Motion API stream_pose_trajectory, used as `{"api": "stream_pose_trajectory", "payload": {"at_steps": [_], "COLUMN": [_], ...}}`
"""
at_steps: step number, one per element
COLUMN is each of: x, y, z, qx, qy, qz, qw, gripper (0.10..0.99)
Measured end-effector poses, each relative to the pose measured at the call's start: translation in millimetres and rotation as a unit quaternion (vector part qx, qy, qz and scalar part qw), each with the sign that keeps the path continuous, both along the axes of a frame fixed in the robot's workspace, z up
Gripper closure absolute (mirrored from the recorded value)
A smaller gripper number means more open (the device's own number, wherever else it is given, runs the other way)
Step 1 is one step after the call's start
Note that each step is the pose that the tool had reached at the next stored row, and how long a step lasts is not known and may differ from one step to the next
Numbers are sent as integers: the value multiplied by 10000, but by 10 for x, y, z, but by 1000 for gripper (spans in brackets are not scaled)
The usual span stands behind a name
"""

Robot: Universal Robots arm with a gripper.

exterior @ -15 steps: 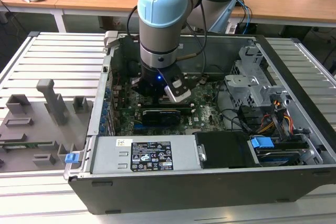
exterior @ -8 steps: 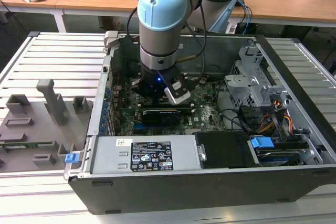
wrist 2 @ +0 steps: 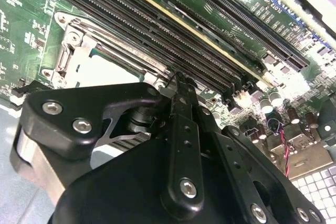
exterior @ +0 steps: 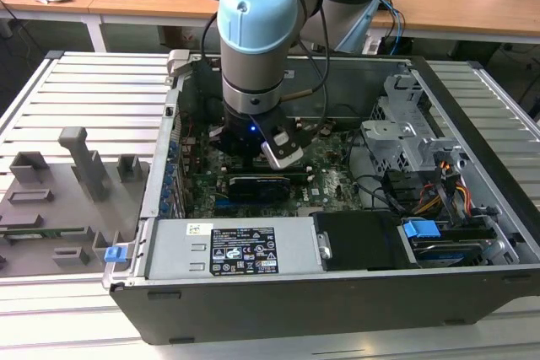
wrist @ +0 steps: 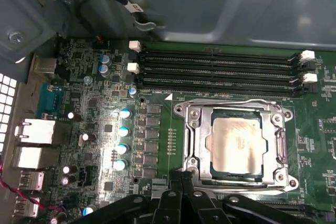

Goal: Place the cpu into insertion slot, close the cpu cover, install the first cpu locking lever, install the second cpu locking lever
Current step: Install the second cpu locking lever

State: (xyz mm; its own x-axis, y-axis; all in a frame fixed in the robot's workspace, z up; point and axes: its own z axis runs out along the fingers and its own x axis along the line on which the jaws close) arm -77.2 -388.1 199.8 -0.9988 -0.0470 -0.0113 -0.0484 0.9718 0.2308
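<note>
Wooden desks line the back of the room, and in front of them an open computer case (exterior: 337, 233) lies on a slatted metal table (exterior: 76, 90), with grey plastic holders (exterior: 80, 166) on the exterior view's left. The robot arm (exterior: 257, 31) reaches down into the case over the green motherboard (wrist: 100, 129).

In the first wrist view the cpu (wrist: 236, 142) sits in its socket, its dull silver top showing through the square window of the cpu cover (wrist: 236, 109), which lies flat over it. Memory slots (wrist: 220, 72) run just beside the socket.

The gripper (wrist: 181, 178) hovers at the socket's edge, nearest the cover frame. Its fingers (wrist 2: 181, 103) look pressed together with nothing between them, so it appears closed and empty.

I cannot tell whether either locking lever is latched. The risk, as I judge it, is that the closed fingers press down slightly off target. That could slip them onto the cover or the nearby memory slots, scrape the board, or shift the chip under a cover that may not yet be locked.
</note>
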Motion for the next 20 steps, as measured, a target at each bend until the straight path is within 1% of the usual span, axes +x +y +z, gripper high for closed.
{"api": "stream_pose_trajectory", "payload": {"at_steps": [4,7,13,18,20], "x": [-16,-28,-28,-28,-28], "y": [0,-1,5,5,6], "z": [-32,-29,49,144,157], "qx": [63,66,66,66,67], "qy": [0,0,0,0,-1], "qz": [1,2,1,1,1], "qw": [10000,10000,10000,10000,10000], "gripper": [980,980,980,980,980]}}
